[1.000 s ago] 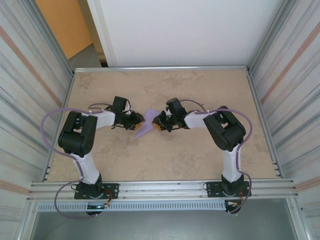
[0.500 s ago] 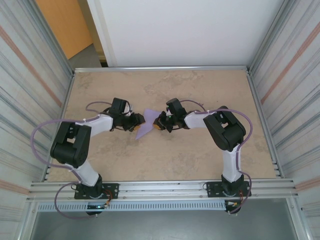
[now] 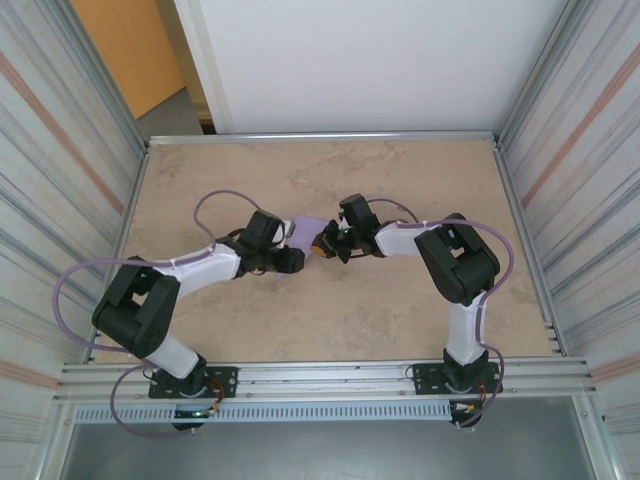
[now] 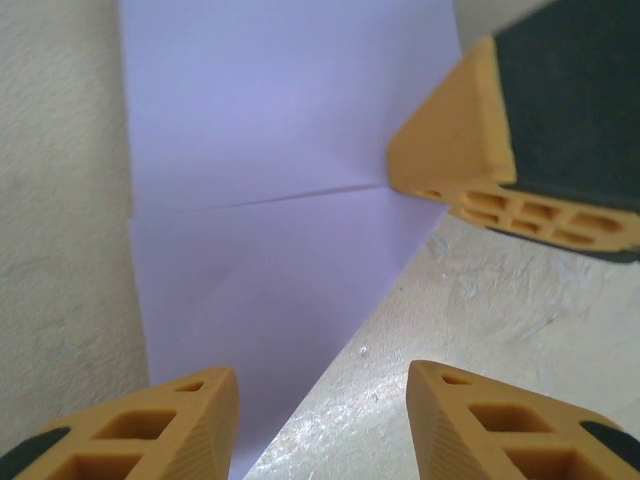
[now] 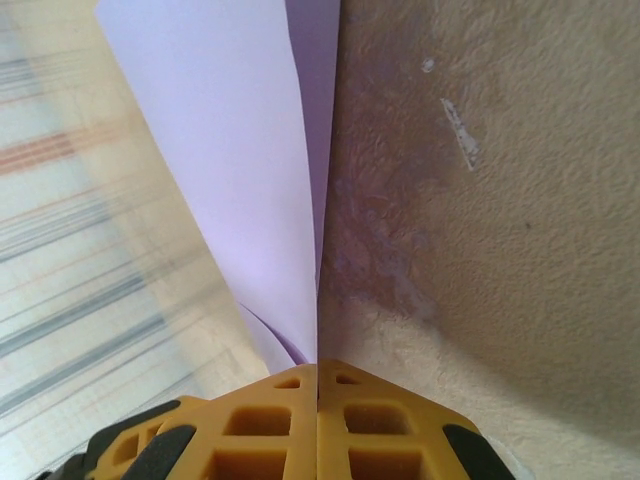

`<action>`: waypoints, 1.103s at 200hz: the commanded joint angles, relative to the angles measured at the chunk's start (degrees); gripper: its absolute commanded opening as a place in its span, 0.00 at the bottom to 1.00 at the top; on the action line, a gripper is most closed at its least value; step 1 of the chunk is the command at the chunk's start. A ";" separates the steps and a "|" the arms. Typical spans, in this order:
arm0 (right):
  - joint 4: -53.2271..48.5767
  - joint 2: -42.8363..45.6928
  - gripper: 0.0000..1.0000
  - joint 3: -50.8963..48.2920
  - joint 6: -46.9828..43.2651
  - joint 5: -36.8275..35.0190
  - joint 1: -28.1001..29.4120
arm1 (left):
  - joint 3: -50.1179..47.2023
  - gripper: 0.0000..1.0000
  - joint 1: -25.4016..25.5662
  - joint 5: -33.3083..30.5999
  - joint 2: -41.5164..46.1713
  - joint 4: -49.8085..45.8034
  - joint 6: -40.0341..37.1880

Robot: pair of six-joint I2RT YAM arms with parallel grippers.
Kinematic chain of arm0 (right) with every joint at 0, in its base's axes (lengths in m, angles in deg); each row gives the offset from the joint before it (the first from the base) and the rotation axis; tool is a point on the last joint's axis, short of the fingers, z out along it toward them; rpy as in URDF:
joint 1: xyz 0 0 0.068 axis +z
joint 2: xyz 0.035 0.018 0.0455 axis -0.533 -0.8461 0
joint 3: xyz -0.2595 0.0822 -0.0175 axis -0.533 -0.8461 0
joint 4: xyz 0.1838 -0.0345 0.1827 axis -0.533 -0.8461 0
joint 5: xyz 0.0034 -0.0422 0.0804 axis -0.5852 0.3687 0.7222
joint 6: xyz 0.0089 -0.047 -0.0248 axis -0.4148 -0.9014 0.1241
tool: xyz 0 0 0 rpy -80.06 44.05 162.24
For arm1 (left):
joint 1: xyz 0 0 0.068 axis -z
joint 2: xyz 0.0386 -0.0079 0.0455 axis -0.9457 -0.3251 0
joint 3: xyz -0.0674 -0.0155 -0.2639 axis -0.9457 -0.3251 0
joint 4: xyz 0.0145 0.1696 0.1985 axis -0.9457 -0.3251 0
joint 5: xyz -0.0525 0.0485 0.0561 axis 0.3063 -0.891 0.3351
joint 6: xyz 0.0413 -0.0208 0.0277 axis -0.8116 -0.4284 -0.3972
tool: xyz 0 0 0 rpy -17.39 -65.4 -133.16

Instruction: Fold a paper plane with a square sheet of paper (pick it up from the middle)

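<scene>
The left arm has swung in toward the middle of the desk [image 3: 400, 320] since the earlier frames. Its elbow has dropped nearer and its gripper has slid right, so that it now covers the near, pointed end of the lilac paper plane [image 3: 306, 230], which lay bare before. The right arm has barely shifted.

From above, the left gripper [image 3: 290, 258] sits just near and left of the small patch of lilac that shows. The right gripper [image 3: 322, 243] is against that patch's right side. The two grippers are close together, left of the desk's centre.

In the left wrist view the left gripper [image 4: 320, 400] has its jaws part open with nothing between them but paper edge and bare desk. One orange finger [image 4: 190, 420] is over the paper's near corner, though whether it touches cannot be told. The other is over the stone-patterned surface. The paper plane [image 4: 270, 150] lies there as a flat lilac panel with one straight crease across it and a slanting right edge. An orange finger of the right gripper [image 4: 470, 130] meets that edge where the crease ends.

In the right wrist view the right gripper [image 5: 318, 400] has its jaws pressed fully together on the paper plane [image 5: 240, 150]. The paper's layers run out from the pinch as a narrow wedge, with the desk [image 5: 500, 200] on the right.
</scene>
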 commanded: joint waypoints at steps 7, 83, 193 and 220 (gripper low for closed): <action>-2.71 2.11 0.08 -0.15 1.28 1.17 -0.20 | 0.18 0.48 2.46 -8.33 0.12 1.10 -9.52; -3.34 2.68 0.08 0.22 2.23 2.72 -0.90 | -0.11 0.48 9.87 -21.95 -4.29 7.14 -19.65; -3.33 2.82 0.10 0.20 3.17 3.80 -1.39 | -2.11 0.35 11.26 -25.39 -7.14 11.02 -19.70; -3.45 2.81 0.11 0.32 3.12 3.94 -1.53 | -2.11 0.31 11.31 -25.30 -7.48 11.11 -19.66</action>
